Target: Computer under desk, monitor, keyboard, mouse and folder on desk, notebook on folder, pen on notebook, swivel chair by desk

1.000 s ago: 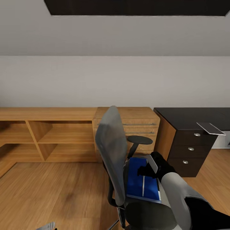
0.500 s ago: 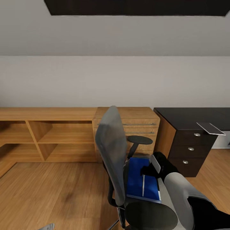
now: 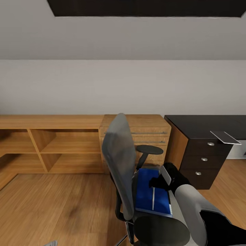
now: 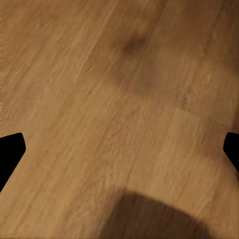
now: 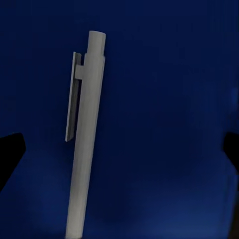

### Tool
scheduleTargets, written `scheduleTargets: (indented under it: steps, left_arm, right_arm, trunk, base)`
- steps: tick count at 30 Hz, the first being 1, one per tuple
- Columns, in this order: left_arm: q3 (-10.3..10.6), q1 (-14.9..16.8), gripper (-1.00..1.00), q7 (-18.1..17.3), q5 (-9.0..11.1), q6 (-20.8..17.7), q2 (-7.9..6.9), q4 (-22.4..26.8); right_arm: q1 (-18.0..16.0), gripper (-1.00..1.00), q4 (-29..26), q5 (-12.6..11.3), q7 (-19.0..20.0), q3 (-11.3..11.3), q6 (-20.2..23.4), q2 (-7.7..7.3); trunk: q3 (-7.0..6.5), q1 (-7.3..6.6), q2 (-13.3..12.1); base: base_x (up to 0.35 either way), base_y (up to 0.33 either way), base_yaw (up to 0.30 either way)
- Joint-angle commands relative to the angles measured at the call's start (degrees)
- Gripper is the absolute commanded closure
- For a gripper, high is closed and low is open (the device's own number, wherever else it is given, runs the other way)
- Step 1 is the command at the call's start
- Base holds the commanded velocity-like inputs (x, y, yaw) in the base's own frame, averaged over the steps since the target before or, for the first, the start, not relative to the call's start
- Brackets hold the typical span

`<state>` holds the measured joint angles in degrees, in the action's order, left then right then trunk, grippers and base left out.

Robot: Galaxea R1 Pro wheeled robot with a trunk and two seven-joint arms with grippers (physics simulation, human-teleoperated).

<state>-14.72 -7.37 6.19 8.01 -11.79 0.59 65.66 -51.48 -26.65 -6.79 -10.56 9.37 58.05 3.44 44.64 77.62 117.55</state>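
Hovering right hand (image 3: 158, 182): fingers spread wide, nothing pinched.
Pen (image 5: 85, 149): lay flat directly under that hand, between its spread fingers.
Folder (image 3: 145, 191): beneath hand and pen, on the swivel chair (image 3: 118, 153) seat.
Change: the hand had eased back a touch and settled over the pen, probably lining up a grasp.
Tabletop (image 3: 201, 124): well beyond the hand.
Left hand (image 4: 119, 149): spread, over wood floor (image 4: 99, 74).
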Motion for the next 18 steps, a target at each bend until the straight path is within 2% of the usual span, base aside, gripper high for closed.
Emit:
scheduleTargets:
  steps: [1, 7, 15, 18]
  left_arm:
    - [-0.1, 0.0, -1.00, 0.2, 0.6, -0.3, 0.02, 0.1]
    - [-0.4, 0.0, -1.00, 0.2, 0.6, -0.3, 0.02, 0.1]
    - [-0.7, 0.0, -1.00, 0.2, 0.6, -0.3, 0.02, 0.0]
    - [-0.1, -0.2, -1.00, 0.0, 0.7, 0.1, 1.01, 0.9]
  right_arm:
    - [0.0, -1.00, -0.1, -0.9, -0.6, 0.3, 0.1, 0.06]
    - [0.0, -1.00, -0.1, -3.1, -0.6, 0.0, 0.1, 0.05]
    - [0.0, -1.00, -0.1, -3.4, -0.6, -0.1, 0.1, 0.05]
    - [-0.2, -1.00, -1.1, -3.4, -0.1, 0.2, 1.1, 1.03]
  trunk:
    - [0.05, 0.00, 0.0]
    - [0.05, 0.00, 0.0]
    - [0.05, 0.00, 0.0]
    - [0.05, 0.00, 0.0]
  base:
    - [0.000, 0.000, 0.000]
    - [0.000, 0.000, 0.000]
    - [0.000, 0.000, 0.000]
    - [0.000, 0.000, 0.000]
